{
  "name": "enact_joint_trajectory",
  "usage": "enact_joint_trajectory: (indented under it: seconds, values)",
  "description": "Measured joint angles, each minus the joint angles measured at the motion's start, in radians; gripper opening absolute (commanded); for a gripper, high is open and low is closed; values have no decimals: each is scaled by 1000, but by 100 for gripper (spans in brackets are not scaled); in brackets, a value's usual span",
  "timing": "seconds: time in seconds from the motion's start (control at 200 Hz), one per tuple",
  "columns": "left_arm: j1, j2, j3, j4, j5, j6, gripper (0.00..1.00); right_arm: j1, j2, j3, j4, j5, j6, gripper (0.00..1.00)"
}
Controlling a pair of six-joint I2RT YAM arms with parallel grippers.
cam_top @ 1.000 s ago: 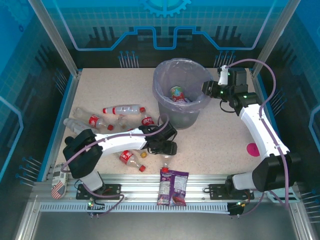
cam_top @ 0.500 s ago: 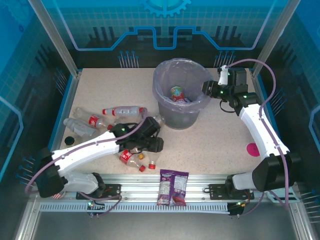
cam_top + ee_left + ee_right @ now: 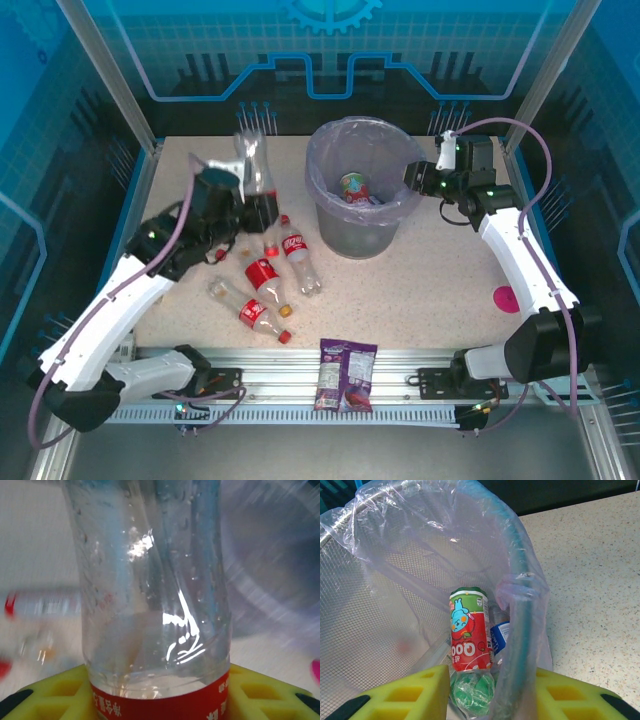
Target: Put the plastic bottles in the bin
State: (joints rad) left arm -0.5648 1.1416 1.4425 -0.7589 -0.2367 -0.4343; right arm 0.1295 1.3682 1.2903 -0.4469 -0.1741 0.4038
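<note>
My left gripper [image 3: 246, 204] [image 3: 159, 696] is shut on a clear plastic bottle [image 3: 256, 172] [image 3: 150, 580] with a red label, held upright above the table, left of the bin [image 3: 318, 170]. Several more red-labelled bottles lie below it, among them one [image 3: 265, 272], another [image 3: 298, 252] and a third [image 3: 252, 313]. The grey bin with its lilac bag [image 3: 420, 545] holds a red-and-green labelled bottle [image 3: 468, 630] [image 3: 352, 186], a blue-labelled one [image 3: 500, 637] and a green one [image 3: 472, 690]. My right gripper [image 3: 416, 180] [image 3: 487, 695] stands open astride the bin's right rim [image 3: 517, 630].
A flat purple snack packet [image 3: 345, 372] lies at the table's front edge. A red-capped bottle lies mostly hidden by the left gripper. A pink disc [image 3: 505, 298] lies beside the right arm. Blue walls enclose the table.
My left arm has risen from the pile and swung back and left, carrying a bottle upright. Bottles on the table have shifted. The right arm has stayed still.
</note>
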Motion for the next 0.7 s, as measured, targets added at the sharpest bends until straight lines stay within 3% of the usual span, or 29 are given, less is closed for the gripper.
enact_joint_trajectory:
  seconds: [0.265,0.44,0.58,0.7]
  values:
    - [3,337,438,214,122,149,25,0,0,0,0,-3,0,41]
    - [3,565,553,335,210,221,17,0,0,0,2,-13,8,41]
    - [3,731,655,335,254,251,17,0,1,0,3,-18,13,41]
    - [1,786,665,297,277,260,14,0,2,0,3,-18,16,41]
